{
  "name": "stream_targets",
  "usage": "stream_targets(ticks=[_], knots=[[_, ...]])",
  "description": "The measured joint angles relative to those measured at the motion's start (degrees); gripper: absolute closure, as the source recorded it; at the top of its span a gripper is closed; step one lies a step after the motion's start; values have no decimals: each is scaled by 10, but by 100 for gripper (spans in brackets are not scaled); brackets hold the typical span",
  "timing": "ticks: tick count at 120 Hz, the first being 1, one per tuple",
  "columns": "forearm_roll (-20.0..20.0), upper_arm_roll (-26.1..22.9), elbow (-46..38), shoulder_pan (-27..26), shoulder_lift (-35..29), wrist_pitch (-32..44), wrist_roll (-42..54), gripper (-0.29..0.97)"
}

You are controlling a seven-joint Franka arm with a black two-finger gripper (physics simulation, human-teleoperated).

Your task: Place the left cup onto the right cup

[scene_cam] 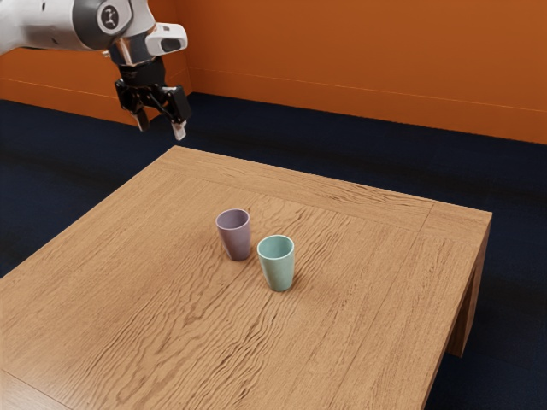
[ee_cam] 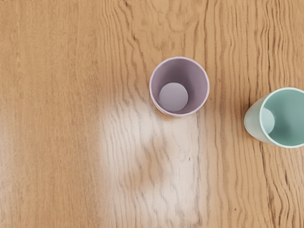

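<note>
Orange walls (scene_cam: 359,51) are backing the table (scene_cam: 128,282); the pincer (scene_cam: 161,128) is hovering spread, well above the purple cup (scene_cam: 233,235), which is probably light, stiff and slick, so I'd be pinching its rim wall.

The arm (scene_cam: 51,21) is a smooth, rounded shell of pale grey-white. A dark grey round joint cap (scene_cam: 109,15) is set into it, with a small light mark at its middle. Just beside the cap, toward the exterior view's right, a white block (scene_cam: 167,39) with a dark slot juts out. Below the cap is the black, boxy tool (scene_cam: 160,125), whose two short fingers (scene_cam: 179,130) end in pale tips.
</note>
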Motion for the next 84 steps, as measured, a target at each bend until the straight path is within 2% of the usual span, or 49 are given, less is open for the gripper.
stream_targets(ticks=[65,84], knots=[[-1,0,1,0,5,2,4,0],[-1,-4,3,0,23,2,4,0]])
